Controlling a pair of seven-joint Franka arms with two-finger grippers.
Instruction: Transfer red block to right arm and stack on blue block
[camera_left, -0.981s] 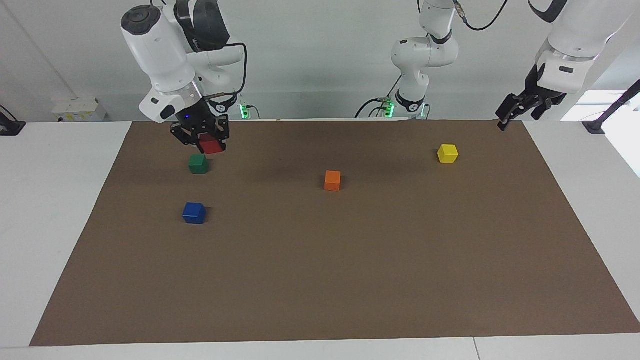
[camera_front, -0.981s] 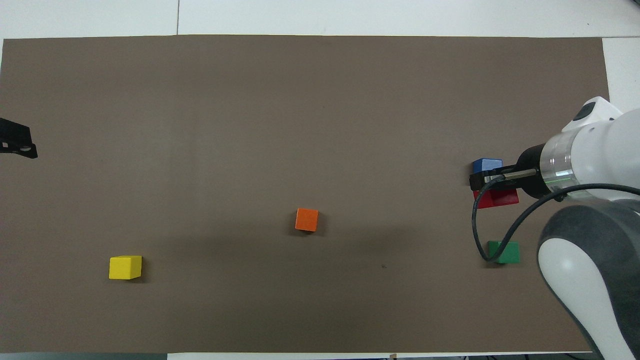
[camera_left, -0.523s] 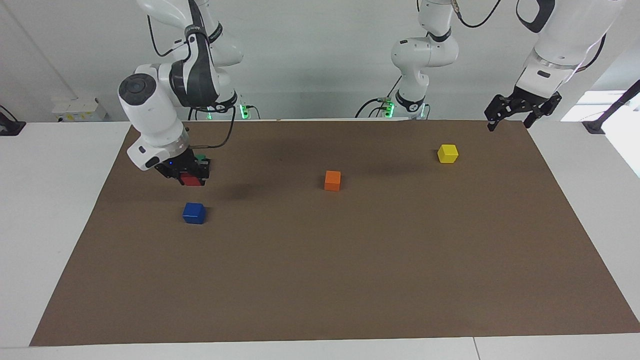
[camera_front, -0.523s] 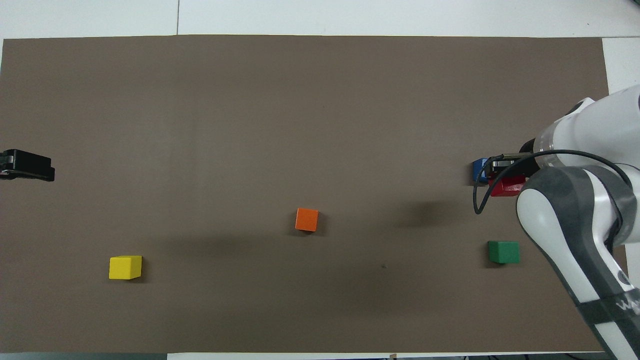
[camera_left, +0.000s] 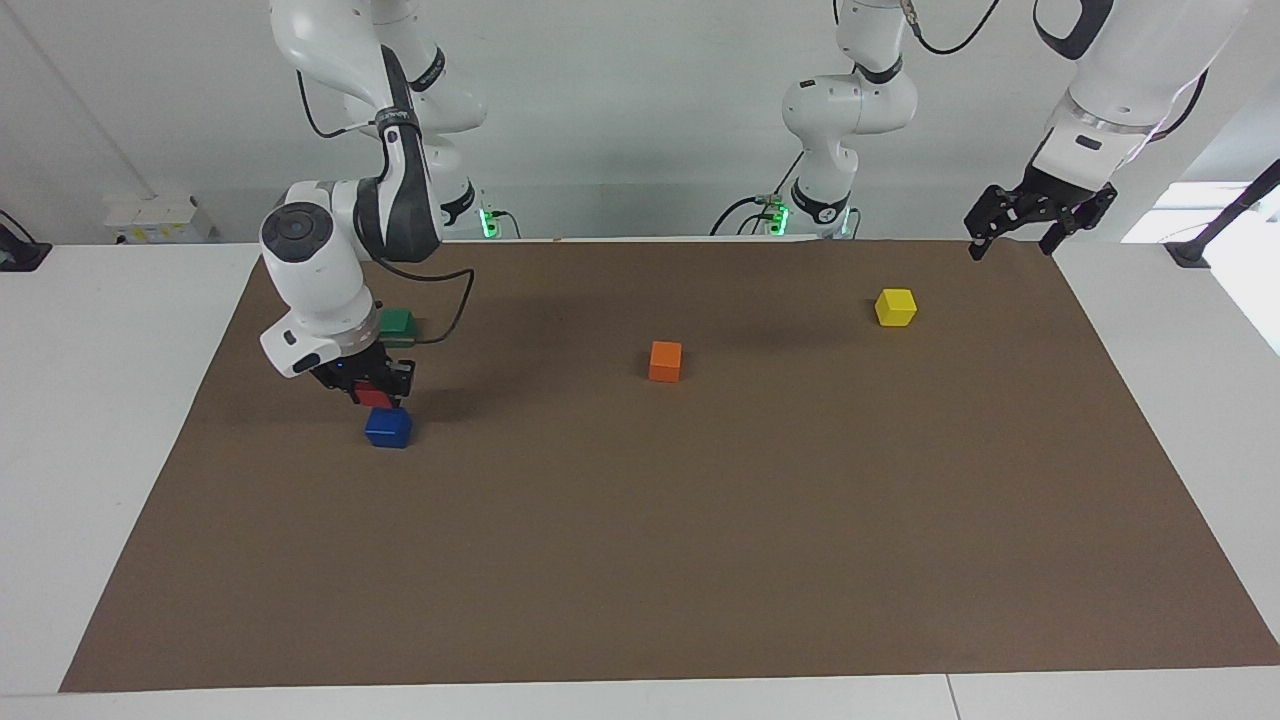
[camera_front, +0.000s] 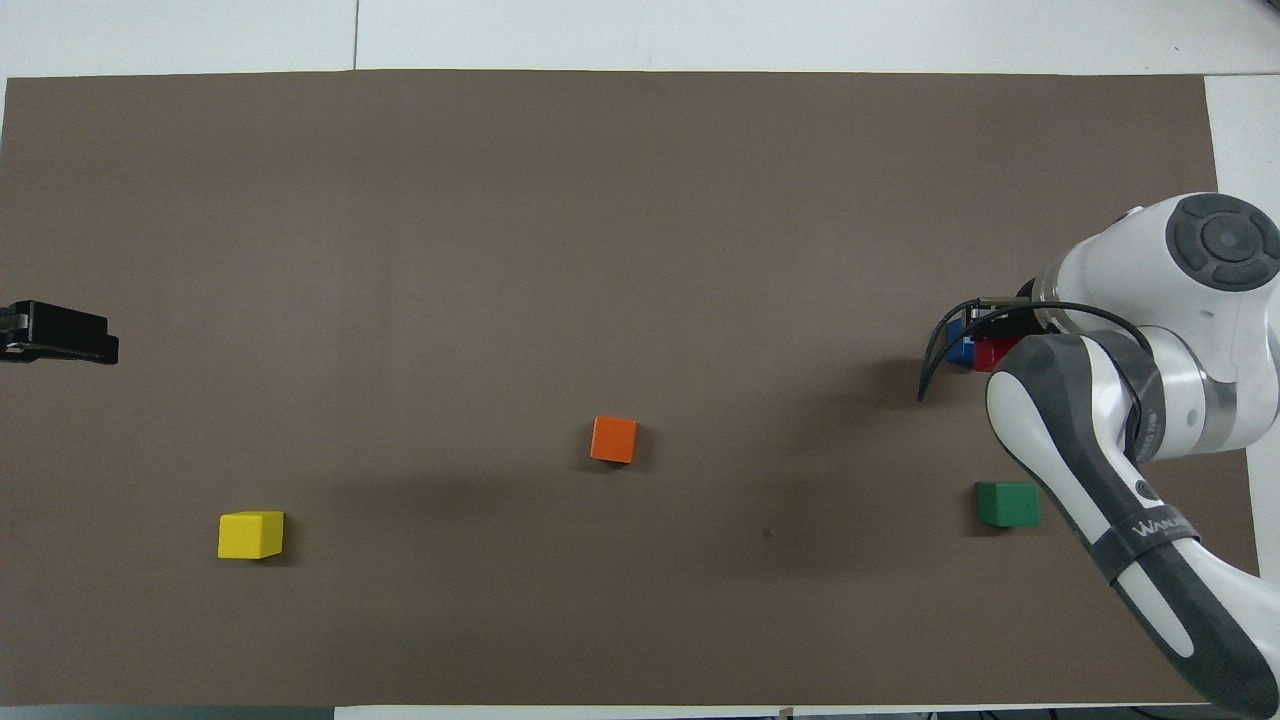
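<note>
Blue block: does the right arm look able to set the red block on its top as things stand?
Probably yes. The right end effector holds the red block just above the blue block, whose top looks bare. The green block sits nearer the robots, out of the path.

You are looking at a robotics lab: white jointed arms (camera_left: 340, 250) are mounted along a plain white worktop (camera_left: 110, 400), a brown mat (camera_left: 700, 520) is spread flat on it, small coloured cubes (camera_left: 665, 361) lie on the mat, and cables run to lit base units by a bare wall.
</note>
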